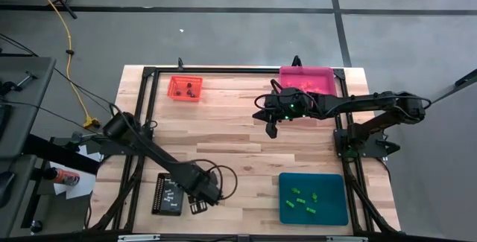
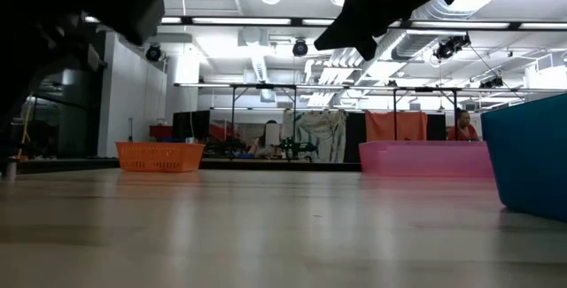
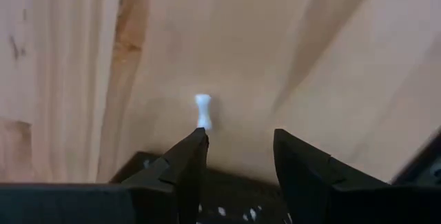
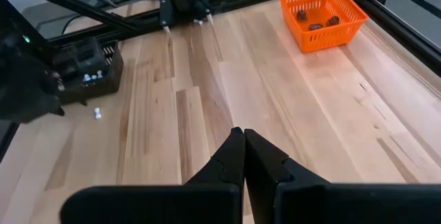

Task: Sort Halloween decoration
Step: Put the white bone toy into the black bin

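Note:
A small white bone-shaped trinket point(image 3: 202, 109) stands upright on the bare wood beside the black tray point(image 1: 170, 195), which holds more white trinkets; the right wrist view shows the same trinket point(image 4: 97, 113). My left gripper point(image 3: 238, 145) hangs open over that tray's edge at the table's near left point(image 1: 205, 195), pointing down. The trinket stands just past one fingertip, and nothing is between the fingers. My right gripper point(image 4: 243, 138) is shut and empty, held above the table's middle point(image 1: 270, 129). Dark brown trinkets point(image 4: 315, 21) sit in the orange tray point(image 1: 185, 88). Green ones point(image 1: 302, 199) lie in the teal tray point(image 1: 335, 212).
A pink tray point(image 1: 307, 78) stands at the far right, behind my right arm. A black metal frame point(image 1: 238, 70) runs round the table's edges. Bare wood point(image 1: 238, 160) spreads between the trays. Cables point(image 1: 223, 179) loop beside my left wrist.

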Controlling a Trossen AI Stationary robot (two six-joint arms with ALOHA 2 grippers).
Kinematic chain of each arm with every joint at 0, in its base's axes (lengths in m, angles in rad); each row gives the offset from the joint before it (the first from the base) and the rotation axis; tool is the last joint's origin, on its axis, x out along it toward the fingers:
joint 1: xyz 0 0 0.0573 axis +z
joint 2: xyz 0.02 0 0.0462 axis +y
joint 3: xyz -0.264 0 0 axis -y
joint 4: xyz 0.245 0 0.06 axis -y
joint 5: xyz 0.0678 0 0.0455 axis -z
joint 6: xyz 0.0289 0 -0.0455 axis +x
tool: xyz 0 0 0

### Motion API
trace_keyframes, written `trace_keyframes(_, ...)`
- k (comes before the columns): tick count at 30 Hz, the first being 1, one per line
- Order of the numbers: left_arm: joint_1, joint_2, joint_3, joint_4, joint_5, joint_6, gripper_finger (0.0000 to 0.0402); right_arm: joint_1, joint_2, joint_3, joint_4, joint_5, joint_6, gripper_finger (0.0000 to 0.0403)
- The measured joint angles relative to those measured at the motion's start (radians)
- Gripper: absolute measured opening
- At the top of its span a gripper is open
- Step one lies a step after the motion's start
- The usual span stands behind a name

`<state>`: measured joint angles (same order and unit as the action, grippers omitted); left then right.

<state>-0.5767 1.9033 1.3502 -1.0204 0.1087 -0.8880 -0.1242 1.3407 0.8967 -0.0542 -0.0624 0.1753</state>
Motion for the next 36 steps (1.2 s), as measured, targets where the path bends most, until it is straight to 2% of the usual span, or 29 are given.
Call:
trace_keyframes(7, 0.016, 0.065, 0.000, -0.008, -0.003, 0.030, 0.0152, 0.000, 0.000, 0.000, 0.001, 0.000, 0.007, 0.0000)
trace_keyframes(14, 0.015, 0.114, 0.000, -0.007, 0.038, 0.048, 0.0152, 0.000, 0.000, 0.000, 0.006, 0.000, 0.042, 0.0000)
trace_keyframes(24, 0.015, 0.128, 0.000, -0.001, 0.039, 0.052, 0.0146, 0.000, 0.000, 0.000, 0.006, 0.006, 0.052, 0.0000)
trace_keyframes(29, 0.015, 0.128, 0.000, 0.002, 0.039, 0.053, 0.0111, 0.000, 0.000, 0.000, 0.006, 0.006, 0.052, 0.0000)
trace_keyframes(36, 0.015, 0.128, 0.000, 0.017, 0.039, 0.113, 0.0012, 0.000, 0.000, 0.000, 0.006, 0.007, 0.048, 0.0000)
